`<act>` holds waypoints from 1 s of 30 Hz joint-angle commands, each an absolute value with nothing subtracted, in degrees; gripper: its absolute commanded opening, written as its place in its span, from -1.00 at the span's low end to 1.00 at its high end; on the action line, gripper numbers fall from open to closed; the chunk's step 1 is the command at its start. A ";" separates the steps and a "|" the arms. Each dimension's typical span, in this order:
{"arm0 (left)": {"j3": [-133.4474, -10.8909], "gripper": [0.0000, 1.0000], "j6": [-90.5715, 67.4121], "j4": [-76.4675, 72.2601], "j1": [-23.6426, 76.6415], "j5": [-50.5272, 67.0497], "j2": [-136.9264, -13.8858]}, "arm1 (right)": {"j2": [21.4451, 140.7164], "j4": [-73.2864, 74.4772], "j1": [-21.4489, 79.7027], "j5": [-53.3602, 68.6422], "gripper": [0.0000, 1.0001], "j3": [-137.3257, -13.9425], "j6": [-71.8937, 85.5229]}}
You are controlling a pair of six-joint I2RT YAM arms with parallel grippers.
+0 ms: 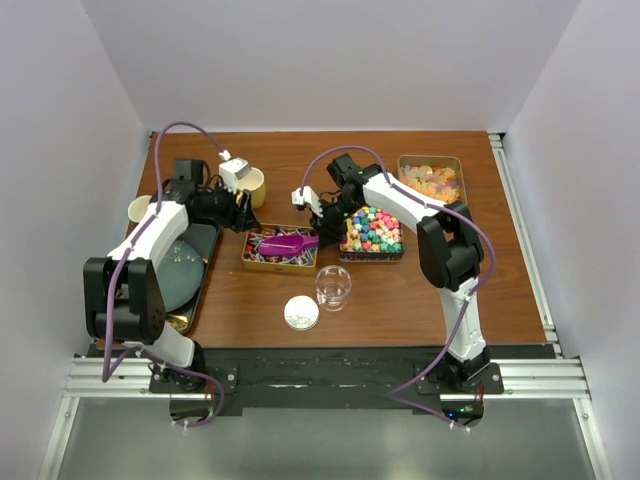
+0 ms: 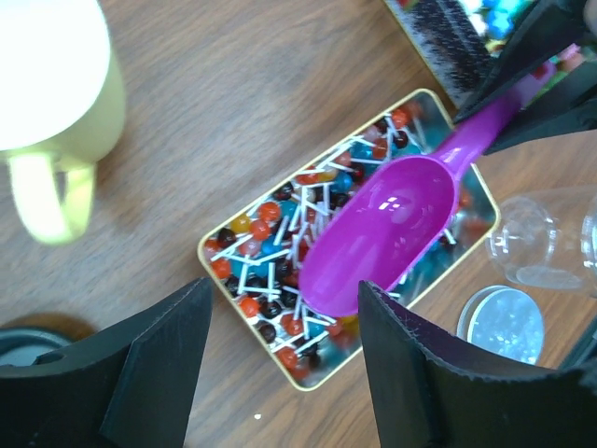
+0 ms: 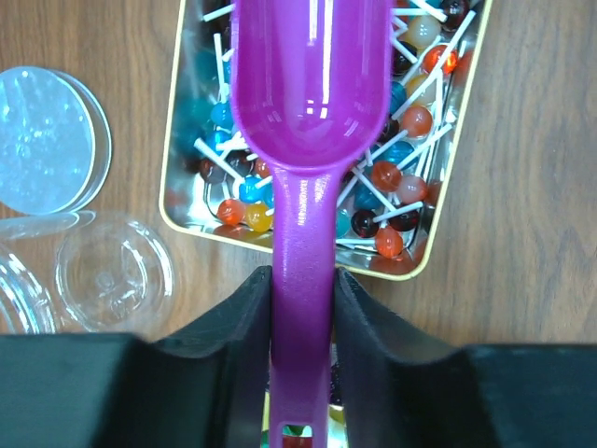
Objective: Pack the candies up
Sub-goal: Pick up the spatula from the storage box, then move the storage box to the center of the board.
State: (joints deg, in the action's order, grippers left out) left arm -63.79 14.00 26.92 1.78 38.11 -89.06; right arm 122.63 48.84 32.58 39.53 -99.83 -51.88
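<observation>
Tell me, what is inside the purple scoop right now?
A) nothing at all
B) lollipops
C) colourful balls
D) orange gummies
A: the purple scoop, clamped by its handle between the right arm's fingers, shows only a bare, shiny bowl. The lollipops all lie in the tin, none in the scoop.
</observation>
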 commanded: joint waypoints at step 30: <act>-48.53 -1.00 -1.58 16.09 -0.53 28.74 -87.36 | 121.64 86.91 37.18 1.86 -1.00 -131.48 -70.23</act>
State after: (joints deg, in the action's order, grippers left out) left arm -51.00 1.30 20.29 -1.89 26.02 -87.42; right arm 121.47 75.70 35.86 10.07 -127.57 -67.83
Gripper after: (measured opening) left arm 0.013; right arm 0.306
